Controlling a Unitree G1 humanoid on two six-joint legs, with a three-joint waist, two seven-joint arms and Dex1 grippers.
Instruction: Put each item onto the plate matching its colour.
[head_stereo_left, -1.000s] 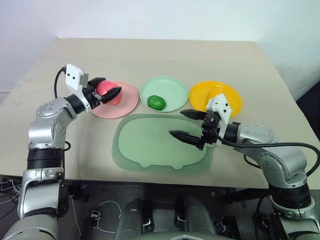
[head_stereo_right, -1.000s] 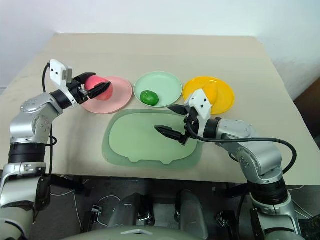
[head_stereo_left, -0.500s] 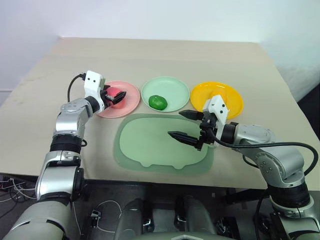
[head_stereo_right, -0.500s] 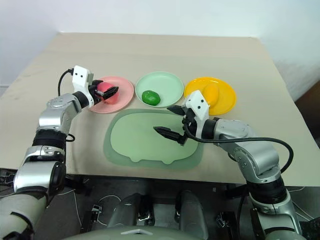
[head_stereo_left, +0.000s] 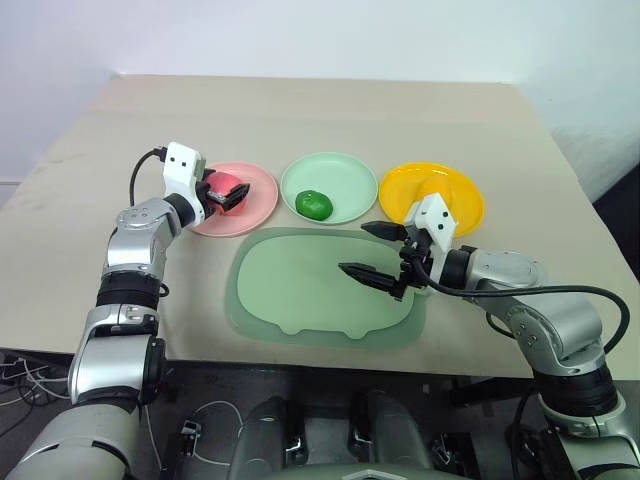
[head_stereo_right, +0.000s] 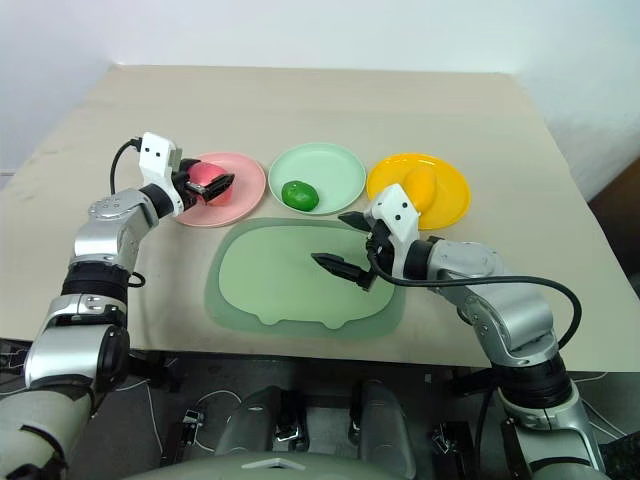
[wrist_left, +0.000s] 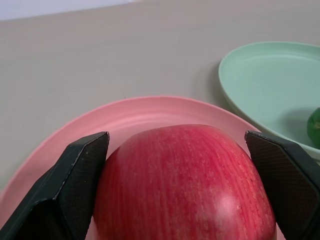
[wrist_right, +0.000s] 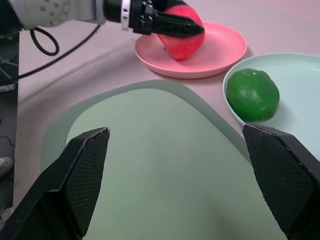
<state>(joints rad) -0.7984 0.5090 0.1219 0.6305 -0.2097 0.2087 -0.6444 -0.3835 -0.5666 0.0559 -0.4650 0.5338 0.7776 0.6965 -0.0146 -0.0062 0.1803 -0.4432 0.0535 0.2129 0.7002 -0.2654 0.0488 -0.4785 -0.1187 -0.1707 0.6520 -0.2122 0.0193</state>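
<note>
**Apple let go on the pink plate; other two fruits already sorted**

Left eye view: a beige table (head_stereo_left: 330, 110) carries three round shallow plastic plates in a row. The left claw (head_stereo_left: 226, 193) is open around a pink-red toy apple (head_stereo_left: 222, 186) on the pale pink plate (head_stereo_left: 262, 196). A small dark green oval fruit (head_stereo_left: 313, 204) lies on the mint green plate (head_stereo_left: 345, 170). The yellow-orange plate (head_stereo_left: 455, 190) stands beside it, partly behind the right arm. Nearer the robot lies a large rounded pale-green tray (head_stereo_left: 290, 295), with the right claw (head_stereo_left: 375, 252) spread wide above it, holding nothing.

Right eye view: a yellow-orange oblong mango (head_stereo_right: 424, 184) rests on the yellow-orange plate.

Left wrist view: both black fingers (wrist_left: 75, 170) are open at the apple's sides, low over the pink plate.

Right wrist view: the apple's underside appears to touch the pink plate.

Judgement: all three fruits are placed; what remains is drawing the left claw away from the apple.
</note>
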